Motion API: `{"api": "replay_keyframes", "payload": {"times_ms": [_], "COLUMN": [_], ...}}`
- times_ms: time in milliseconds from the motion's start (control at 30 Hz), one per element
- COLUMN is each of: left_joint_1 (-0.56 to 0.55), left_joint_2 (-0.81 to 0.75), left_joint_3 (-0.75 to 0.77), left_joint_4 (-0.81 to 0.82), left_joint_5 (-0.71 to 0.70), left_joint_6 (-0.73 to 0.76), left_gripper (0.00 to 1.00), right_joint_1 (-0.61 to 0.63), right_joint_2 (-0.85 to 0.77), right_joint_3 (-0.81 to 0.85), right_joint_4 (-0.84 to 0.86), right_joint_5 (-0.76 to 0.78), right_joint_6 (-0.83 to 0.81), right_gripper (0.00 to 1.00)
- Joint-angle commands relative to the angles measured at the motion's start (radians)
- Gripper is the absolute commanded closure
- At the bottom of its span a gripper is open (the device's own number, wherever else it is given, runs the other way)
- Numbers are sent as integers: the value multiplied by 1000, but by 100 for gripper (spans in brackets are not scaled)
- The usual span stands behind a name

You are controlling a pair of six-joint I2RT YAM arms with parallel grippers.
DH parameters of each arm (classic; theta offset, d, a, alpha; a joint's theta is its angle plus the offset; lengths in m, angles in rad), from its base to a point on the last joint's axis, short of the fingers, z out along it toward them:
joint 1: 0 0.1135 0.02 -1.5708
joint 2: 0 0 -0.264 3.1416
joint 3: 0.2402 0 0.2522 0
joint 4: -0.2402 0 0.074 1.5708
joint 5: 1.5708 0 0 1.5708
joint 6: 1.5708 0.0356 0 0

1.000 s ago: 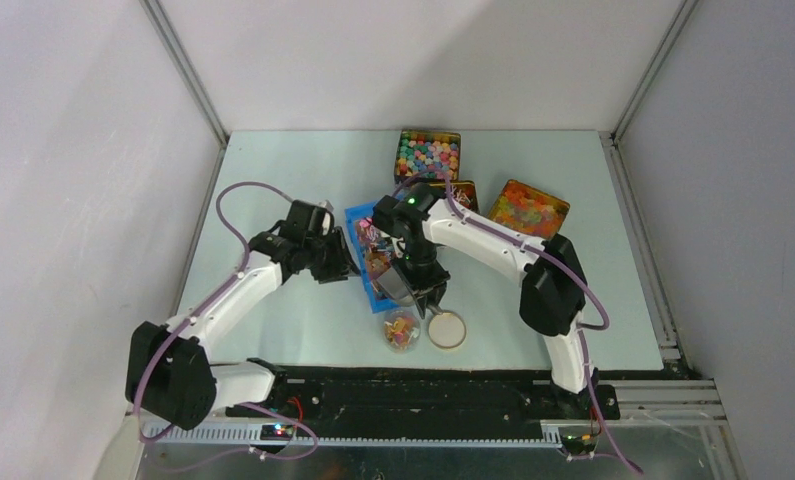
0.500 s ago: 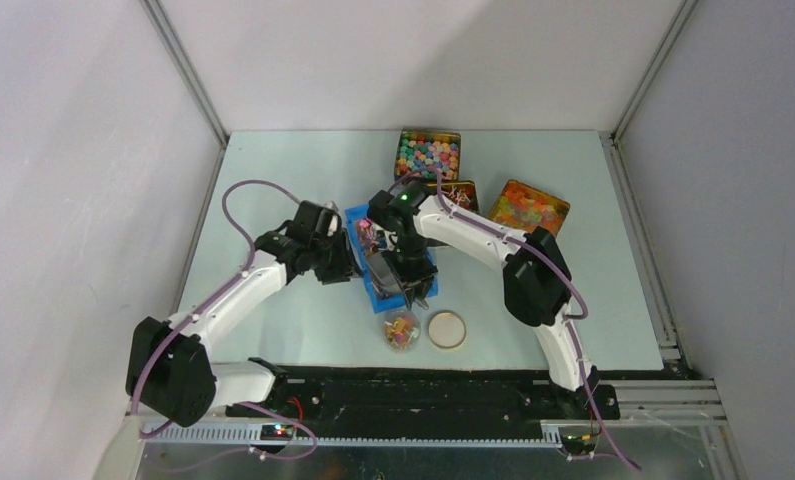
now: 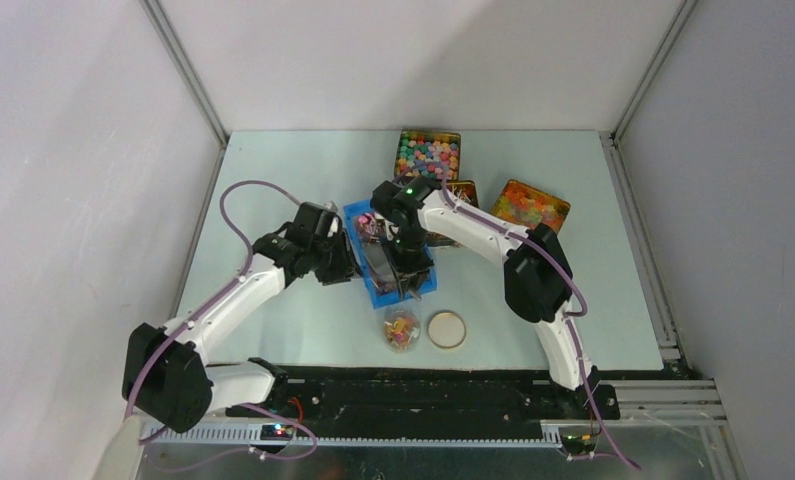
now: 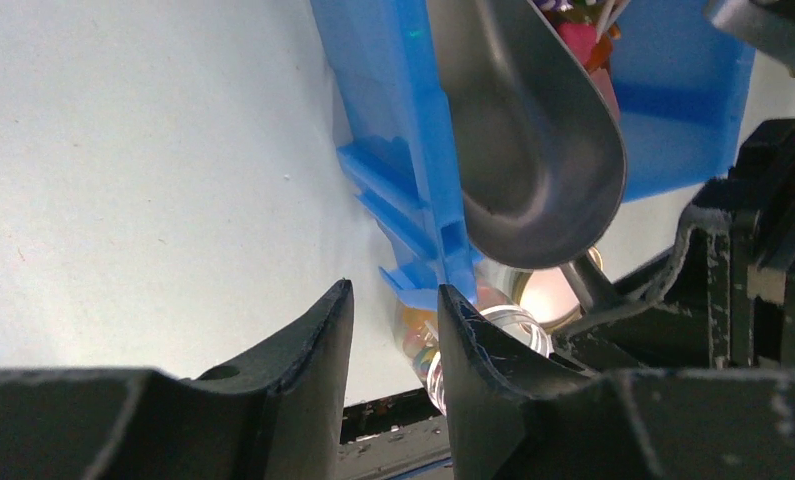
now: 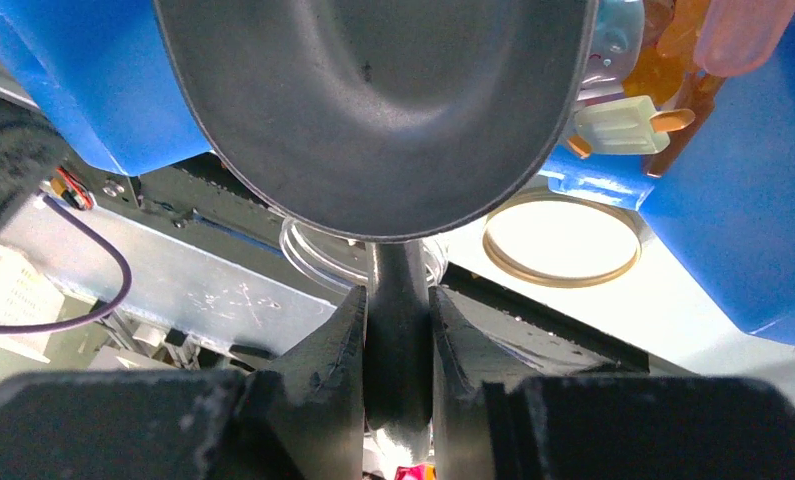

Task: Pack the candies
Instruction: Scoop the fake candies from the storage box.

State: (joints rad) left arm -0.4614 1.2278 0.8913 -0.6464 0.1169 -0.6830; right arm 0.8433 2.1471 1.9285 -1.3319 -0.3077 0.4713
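Observation:
Mixed candies (image 3: 373, 232) lie at the far end of a blue bin (image 3: 425, 283). My right gripper (image 3: 409, 287) hangs over the bin's near end, shut on the handle of a metal scoop (image 3: 379, 262). In the right wrist view the fingers (image 5: 345, 340) clamp the handle, and the scoop bowl (image 5: 373, 100) covers the bin, with candies (image 5: 673, 60) showing at its right. My left gripper (image 3: 345, 263) sits at the bin's left side. Its jaws (image 4: 393, 295) stand apart with only the bin's corner flange (image 4: 413, 275) at the tips. A clear jar (image 3: 401, 330) holding candies stands in front of the bin.
The jar's lid (image 3: 446, 329) lies flat to the right of the jar. At the back stand a tin of pastel balls (image 3: 428, 155), a tin of orange-yellow jelly pieces (image 3: 529, 207) and a third tin (image 3: 465, 190) partly hidden by the right arm.
The right arm has carried the scoop a little back and to the left, still over the blue bin. The left arm has barely moved.

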Motion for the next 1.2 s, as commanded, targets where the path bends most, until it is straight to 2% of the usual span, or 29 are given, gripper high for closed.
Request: {"api": "replay_keyframes", "payload": {"times_ms": [0, 200, 367, 600, 867, 1067, 1167], "left_joint_1": [-16, -17, -20, -22, -23, -23, -23], "left_joint_2": [-46, -72, -76, -76, -109, -178, -233], "left_joint_3": [-7, -34, -39, -41, -34, -46, -61], "left_joint_4": [39, 45, 44, 43, 26, 44, 61], "left_joint_5": [13, 8, 5, 1, -3, 9, 14], "left_joint_6": [-31, -43, -45, -50, -48, -38, -30], "left_gripper": [58, 58, 58, 58, 59, 57, 53], "right_joint_1": [-14, -16, -18, -21, -11, 22, 35], "right_joint_2": [-18, -96, -149, -192, -215, -301, -343], "right_joint_3": [-6, -145, -252, -267, -281, -343, -372], "right_joint_4": [185, 303, 382, 416, 300, 223, 194], "right_joint_5": [6, 25, -30, -41, -11, 16, 28], "right_joint_6": [15, 1, 48, 93, 60, 15, 7], "right_gripper": [100, 100, 100, 100, 100, 100, 100]}}
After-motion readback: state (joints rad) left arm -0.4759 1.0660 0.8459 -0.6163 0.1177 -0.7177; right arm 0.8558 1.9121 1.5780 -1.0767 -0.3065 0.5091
